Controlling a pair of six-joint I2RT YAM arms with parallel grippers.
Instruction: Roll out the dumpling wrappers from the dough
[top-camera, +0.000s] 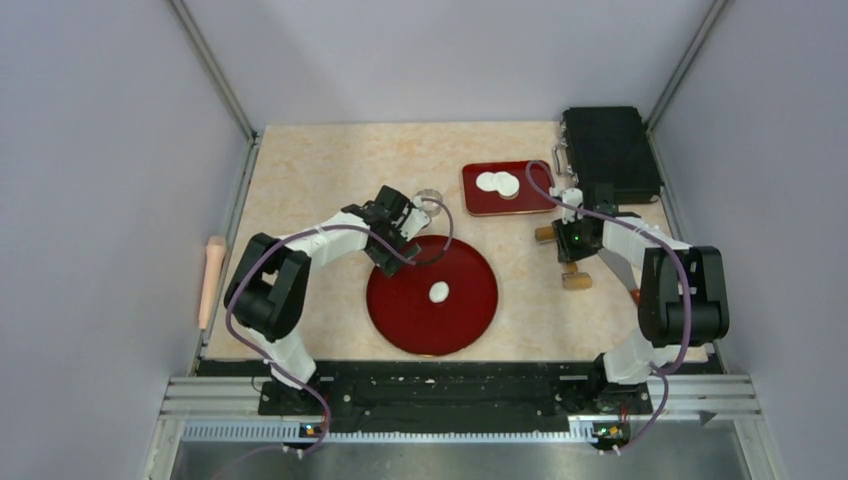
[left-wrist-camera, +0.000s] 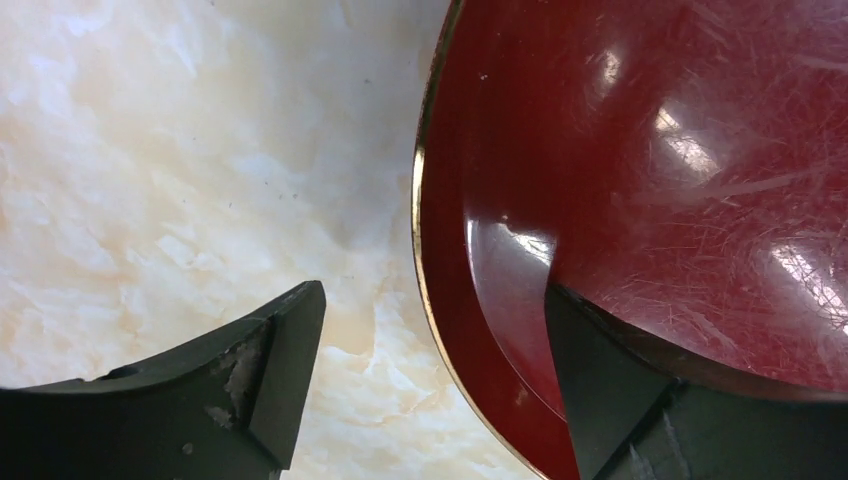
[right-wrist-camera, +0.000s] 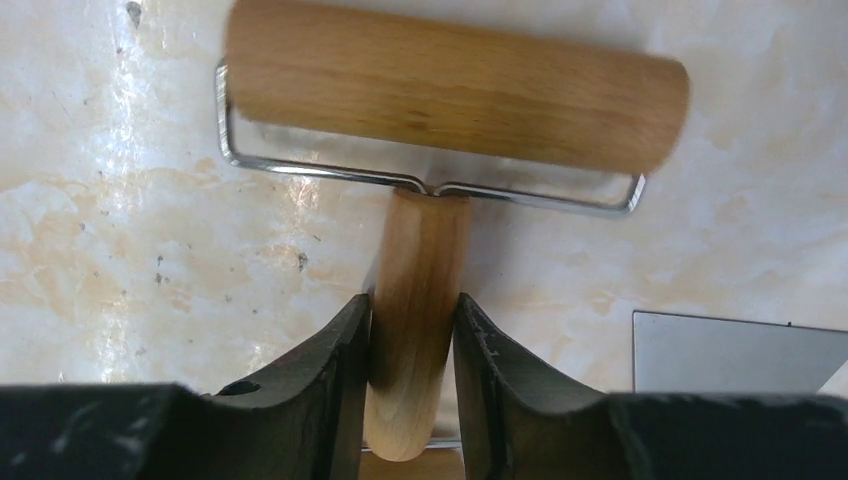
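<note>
The dough (top-camera: 438, 291) is a small white oval lump in the middle of the round red plate (top-camera: 470, 320). Three dumpling wrappers (top-camera: 497, 183) lie on a small red rectangular tray (top-camera: 475, 205) at the back. My left gripper (top-camera: 392, 255) is open and empty. It straddles the plate's upper left rim (left-wrist-camera: 425, 250), with one finger (left-wrist-camera: 285, 350) over the table and the other over the plate. My right gripper (top-camera: 566, 252) is shut on the handle (right-wrist-camera: 418, 270) of a wooden roller (right-wrist-camera: 455, 85), right of the plate. The dough is hidden from both wrist views.
A small metal ring (top-camera: 428, 197) stands just behind the plate. A metal scraper (top-camera: 615, 268) lies under my right arm, and its blade also shows in the right wrist view (right-wrist-camera: 730, 350). A black case (top-camera: 610, 150) sits at the back right. A pale rolling pin (top-camera: 211, 280) lies at the left edge.
</note>
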